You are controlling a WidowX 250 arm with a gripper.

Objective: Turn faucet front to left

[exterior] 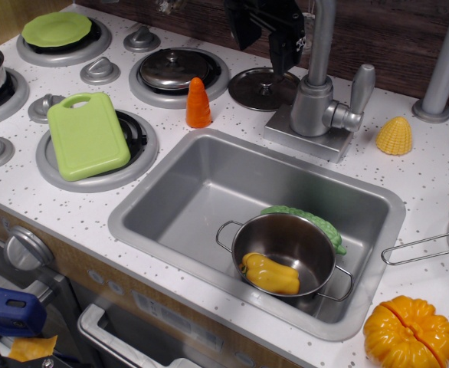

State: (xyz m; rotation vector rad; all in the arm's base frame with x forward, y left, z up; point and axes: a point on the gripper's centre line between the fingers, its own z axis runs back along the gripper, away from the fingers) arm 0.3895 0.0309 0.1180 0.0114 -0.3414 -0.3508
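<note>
— Observation.image is looked at from the left side first. What is seen there?

— A green plate (56, 28) is seen on a far burner, and a green cutting board (87, 135) is laid over a near burner. A pan lid (171, 67) is set on another burner, and an orange carrot (198, 103) is stood upright just beside it.

— And in the middle?

— A grey sink (186, 184) is sunk into the white counter. A steel pot (286, 249) is placed inside it, with a yellow pepper (270, 274) held in it. A green pea pod (309, 221) is leaned on the pot's back rim.

— Where is the faucet?

— The faucet (316, 96) is stood behind the sink on its square base. Its lever is pointed up to the right.

— Is it held by the gripper?

— The black gripper (274, 27) is seen high up, just left of the spout. Whether it is open or closed cannot be told, and no grip on anything is seen.

— What is on the right?

— A yellow corn piece (394, 136), a grey pole (447, 57) and an orange pumpkin (408, 331) are seen.
</note>
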